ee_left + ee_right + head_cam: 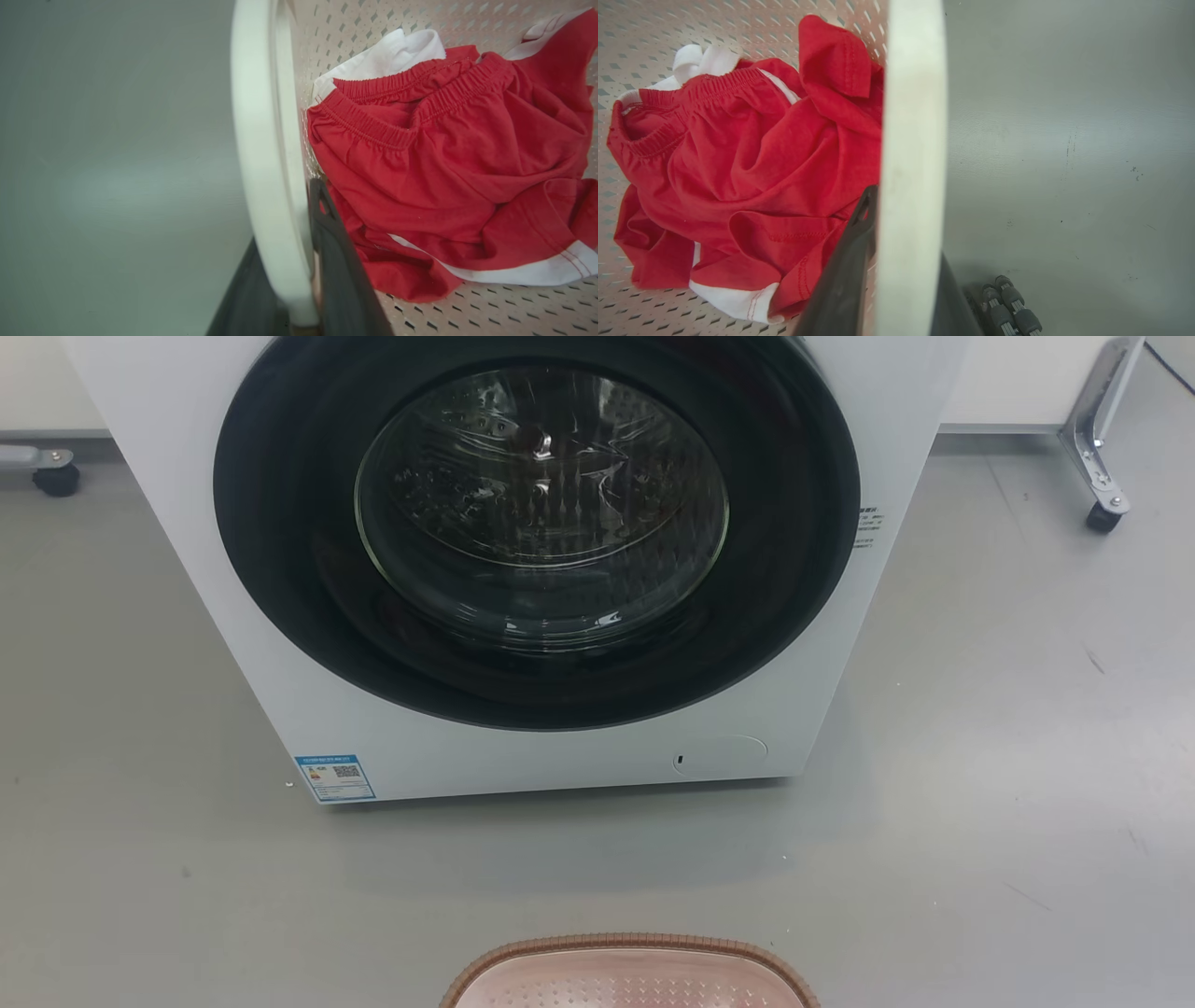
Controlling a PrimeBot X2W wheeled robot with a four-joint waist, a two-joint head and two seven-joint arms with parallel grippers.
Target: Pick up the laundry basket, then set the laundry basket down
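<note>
The laundry basket (635,943) is sitting near the robot, in front of the washer (560,761), holding red shorts (444,163). The left gripper (285,242) is clamping its left handle (261,116), and the right gripper (908,233) is clamping its right handle (915,116).

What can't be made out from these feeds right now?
- Head view: laundry basket cut off by the bottom edge; on the floor or lifted, unclear.
- Left wrist view: white handle hides most of the outer jaw; grip unconfirmed.
- Right wrist view: the other handle does likewise.
- Head view: washer label too small to read.
</note>
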